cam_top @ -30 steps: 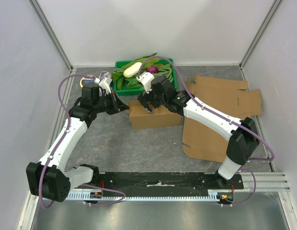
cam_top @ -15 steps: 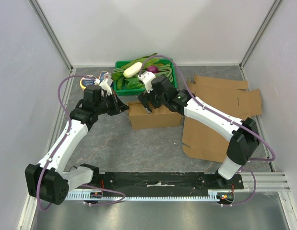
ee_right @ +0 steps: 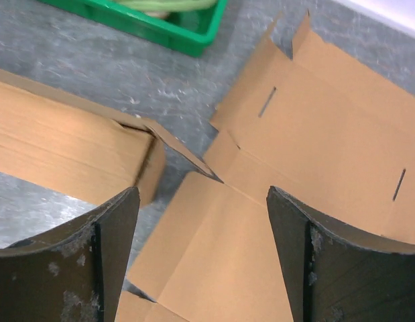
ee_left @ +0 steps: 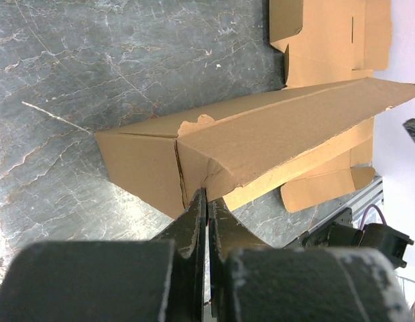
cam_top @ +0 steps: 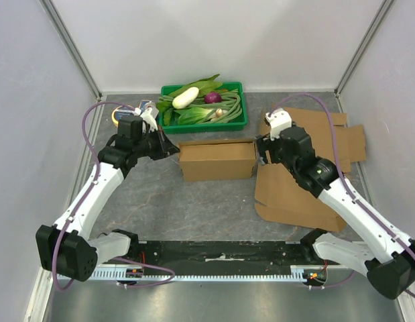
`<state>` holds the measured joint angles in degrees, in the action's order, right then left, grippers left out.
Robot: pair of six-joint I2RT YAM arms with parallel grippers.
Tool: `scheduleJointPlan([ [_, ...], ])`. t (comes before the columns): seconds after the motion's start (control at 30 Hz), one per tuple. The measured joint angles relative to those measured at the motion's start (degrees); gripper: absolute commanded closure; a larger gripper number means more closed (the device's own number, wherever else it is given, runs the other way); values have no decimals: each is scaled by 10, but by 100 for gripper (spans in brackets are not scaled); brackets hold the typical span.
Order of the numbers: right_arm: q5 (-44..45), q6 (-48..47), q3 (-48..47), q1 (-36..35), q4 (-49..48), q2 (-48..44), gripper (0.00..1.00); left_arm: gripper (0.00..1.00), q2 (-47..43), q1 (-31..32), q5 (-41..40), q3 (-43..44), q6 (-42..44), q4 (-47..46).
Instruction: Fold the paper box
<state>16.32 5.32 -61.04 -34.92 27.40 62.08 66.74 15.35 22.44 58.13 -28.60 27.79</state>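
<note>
Now clear of the paper box [cam_top: 217, 159], the right claw [cam_top: 263, 157] hangs with its fingers spread and nothing between them. It sits just right of the box's right end, over the flat cardboard sheets [cam_top: 308, 137] lying on the right of the bench [cam_top: 194, 208]. A second ago it was reaching across the far top edge of the box from above; it has since swung back to the right.

The box itself sits where it did, in the middle of the bench and just near of the green tray [cam_top: 204, 127] of vegetables. From overhead its top looks closed.

At the box's left end, the left claw [ee_left: 206, 198] stays pressed together, its tips against the upper corner of the end panel. Whether a sliver of cardboard is nipped between them cannot be told. Seen from the right wrist, a small end flap [ee_right: 184, 153] stands ajar at the box's right end.

The retreat suggests that the top has been laid down and the work now turns to the ends. That right flap probably needs tucking next, with the left arm steadying the box against the push.
</note>
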Motion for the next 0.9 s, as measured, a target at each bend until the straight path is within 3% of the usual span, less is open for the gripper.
scheduleJointPlan([
  [0.17,-47,-9,111,53,-75,-38,27,98,12,0,2,13,10,9],
  [0.57,-105,-24,120,85,-170,17,54,98,24,0,4,25,29,17],
  [0.6,-108,-26,120,85,-172,17,57,98,24,0,4,25,30,17],
  [0.7,-118,-33,120,85,-181,17,86,98,24,0,5,25,31,18],
  [0.73,-121,-34,120,85,-183,17,100,98,24,0,5,25,32,18],
  [0.9,-148,-22,98,82,-157,27,100,98,25,2,8,25,32,19],
])
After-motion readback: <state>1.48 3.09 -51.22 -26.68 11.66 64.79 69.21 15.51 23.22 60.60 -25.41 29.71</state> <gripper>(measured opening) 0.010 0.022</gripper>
